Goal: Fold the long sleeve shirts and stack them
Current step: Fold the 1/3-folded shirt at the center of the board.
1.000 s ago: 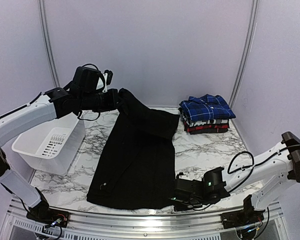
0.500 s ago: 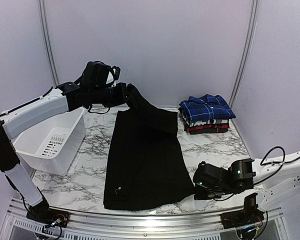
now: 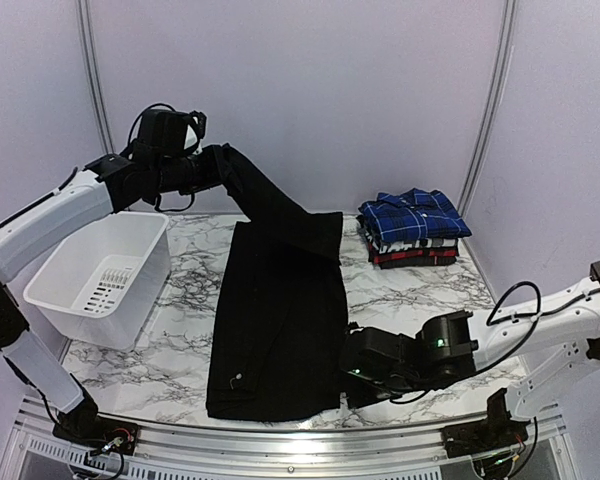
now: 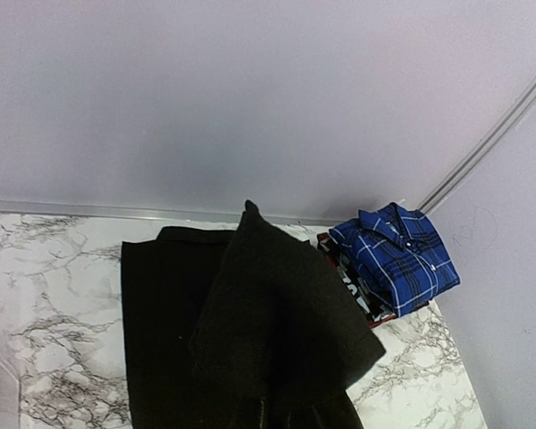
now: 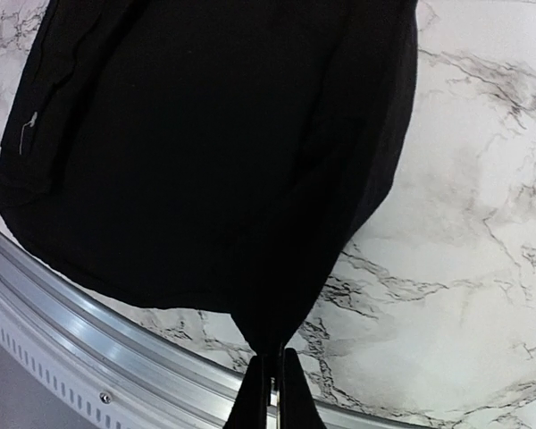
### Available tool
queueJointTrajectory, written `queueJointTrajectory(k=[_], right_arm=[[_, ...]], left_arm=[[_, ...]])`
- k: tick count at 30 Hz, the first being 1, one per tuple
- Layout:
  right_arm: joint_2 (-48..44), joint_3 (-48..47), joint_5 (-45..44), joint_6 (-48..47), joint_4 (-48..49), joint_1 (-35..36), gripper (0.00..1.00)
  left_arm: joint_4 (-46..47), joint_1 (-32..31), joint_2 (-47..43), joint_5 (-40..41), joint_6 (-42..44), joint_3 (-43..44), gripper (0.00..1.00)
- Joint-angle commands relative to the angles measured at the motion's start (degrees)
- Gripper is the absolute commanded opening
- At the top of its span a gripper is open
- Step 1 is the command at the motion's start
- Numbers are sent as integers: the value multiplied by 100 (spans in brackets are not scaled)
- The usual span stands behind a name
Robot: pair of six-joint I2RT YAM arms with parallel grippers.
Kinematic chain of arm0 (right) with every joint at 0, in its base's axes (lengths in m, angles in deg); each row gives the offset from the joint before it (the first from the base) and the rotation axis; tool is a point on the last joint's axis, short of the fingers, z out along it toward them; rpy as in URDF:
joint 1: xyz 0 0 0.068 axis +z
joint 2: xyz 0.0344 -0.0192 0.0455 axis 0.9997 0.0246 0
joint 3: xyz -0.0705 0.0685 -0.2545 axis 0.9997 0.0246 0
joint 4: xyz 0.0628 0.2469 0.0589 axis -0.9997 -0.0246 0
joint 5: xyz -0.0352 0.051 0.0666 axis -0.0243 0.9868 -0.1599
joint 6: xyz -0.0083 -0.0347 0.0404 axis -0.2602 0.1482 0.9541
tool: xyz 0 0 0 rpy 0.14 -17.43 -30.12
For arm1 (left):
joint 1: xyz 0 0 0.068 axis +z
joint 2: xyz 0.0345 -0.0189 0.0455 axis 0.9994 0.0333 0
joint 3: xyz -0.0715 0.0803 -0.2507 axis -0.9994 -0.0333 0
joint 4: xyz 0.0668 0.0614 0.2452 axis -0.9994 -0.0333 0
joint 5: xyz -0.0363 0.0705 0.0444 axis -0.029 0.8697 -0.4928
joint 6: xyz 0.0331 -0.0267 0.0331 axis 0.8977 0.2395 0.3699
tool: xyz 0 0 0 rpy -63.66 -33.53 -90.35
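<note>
White basket [image 3: 140,292] left of black shirt [image 3: 280,320] | left gripper [image 3: 223,166] grips raised far end, right gripper [image 3: 346,386] pinches hem | plaid stack [image 3: 415,228] beyond

Left fingers [image 3: 213,166] lifted black shirt [image 3: 280,310] higher; right fingers [image 5: 253,402] swung back leftward.
</note>
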State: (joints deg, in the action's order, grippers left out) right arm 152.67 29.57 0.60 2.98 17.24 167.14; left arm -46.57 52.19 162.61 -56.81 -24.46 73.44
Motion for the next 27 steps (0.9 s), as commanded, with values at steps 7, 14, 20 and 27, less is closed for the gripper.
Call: queueJointTrajectory(k=[7,14,20,27], right_arm=[[-37,-729,-97,-193,-1039,5,0],[188,-1272,237,-905,-1355,-6,0],[978,-2335,850,-1980,-1513,-7,0],[2273,-3088,1541,-2635,-1141,-50,0]], left_arm=[[-218,413,-639,183,347,-403,2],[-307,737,-654,116,480,-404,3],[-338,912,-538,-68,529,-364,3],[-362,951,-467,-123,603,-385,3]])
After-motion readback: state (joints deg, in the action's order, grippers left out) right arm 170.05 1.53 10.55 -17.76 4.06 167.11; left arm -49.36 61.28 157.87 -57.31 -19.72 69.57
